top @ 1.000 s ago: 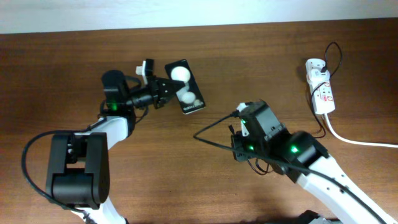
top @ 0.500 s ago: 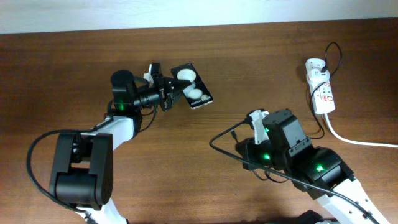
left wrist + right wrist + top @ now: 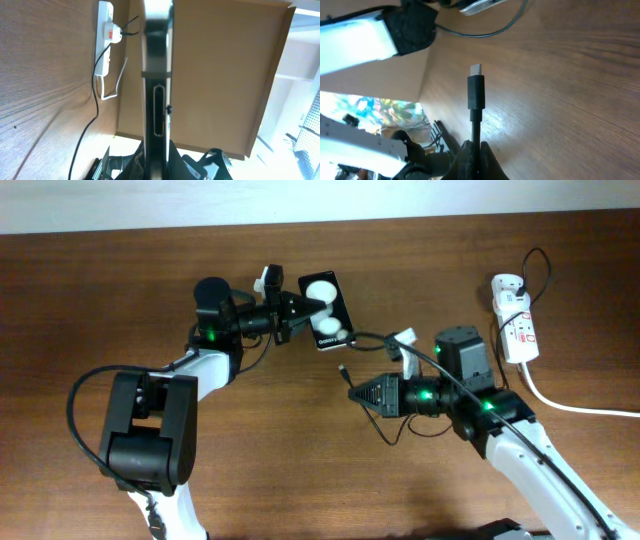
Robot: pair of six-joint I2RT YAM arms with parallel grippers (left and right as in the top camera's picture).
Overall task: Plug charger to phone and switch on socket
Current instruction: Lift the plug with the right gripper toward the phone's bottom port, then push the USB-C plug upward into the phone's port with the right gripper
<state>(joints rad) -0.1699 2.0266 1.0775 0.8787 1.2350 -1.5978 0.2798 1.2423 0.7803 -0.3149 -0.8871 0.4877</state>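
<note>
The right fingers [image 3: 364, 393], clamping the charger [image 3: 476, 92], have swung its plug toward the phone [image 3: 328, 310] gripped by the left fingers [image 3: 292, 308], so insertion looks next.

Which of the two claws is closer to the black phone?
Left. The left gripper grips the phone at its edge. The right gripper is apart from it, below and to the right in the overhead view, holding the charger.
</note>
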